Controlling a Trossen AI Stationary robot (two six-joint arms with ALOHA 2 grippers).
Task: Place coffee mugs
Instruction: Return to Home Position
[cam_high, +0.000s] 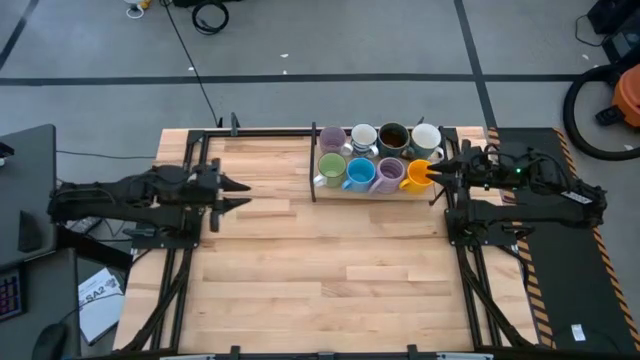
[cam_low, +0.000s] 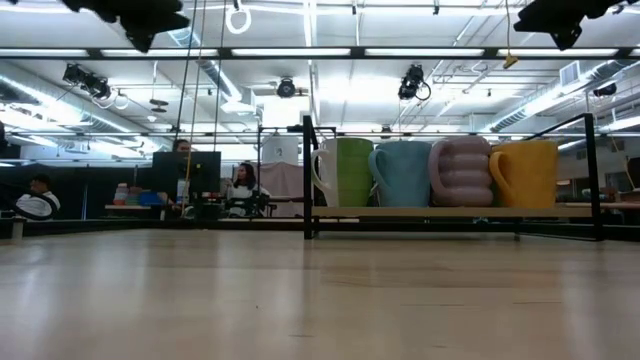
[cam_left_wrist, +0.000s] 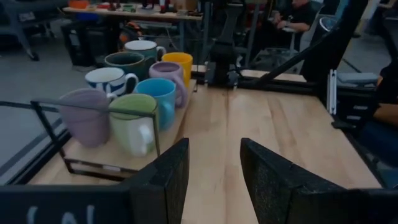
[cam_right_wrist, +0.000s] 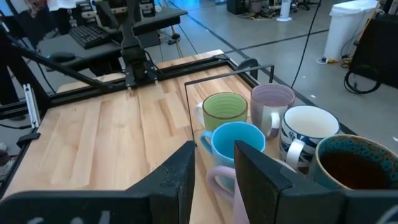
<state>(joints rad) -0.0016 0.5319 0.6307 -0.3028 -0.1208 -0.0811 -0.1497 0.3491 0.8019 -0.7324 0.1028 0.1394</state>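
Left gripper (cam_high: 242, 193) is held over the table (cam_high: 300, 260), fingers spread; right gripper (cam_high: 436, 172) by the orange mug (cam_high: 418, 176), parted. "SA2" is read on a sheet (cam_high: 97, 300).

Overhead, table-level and wrist views all share the coffee mugs (cam_high: 361, 175).

Grey floor (cam_high: 330, 40), bright ceiling strip lights (cam_low: 420, 52), distant desks (cam_low: 140, 208) with seated people (cam_low: 243, 183) beyond

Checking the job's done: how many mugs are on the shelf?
8, on the shelf. Back row: lilac mug, white mug, dark mug, second white mug. Front row: green mug, blue mug, lavender mug, orange mug. None looks hidden.
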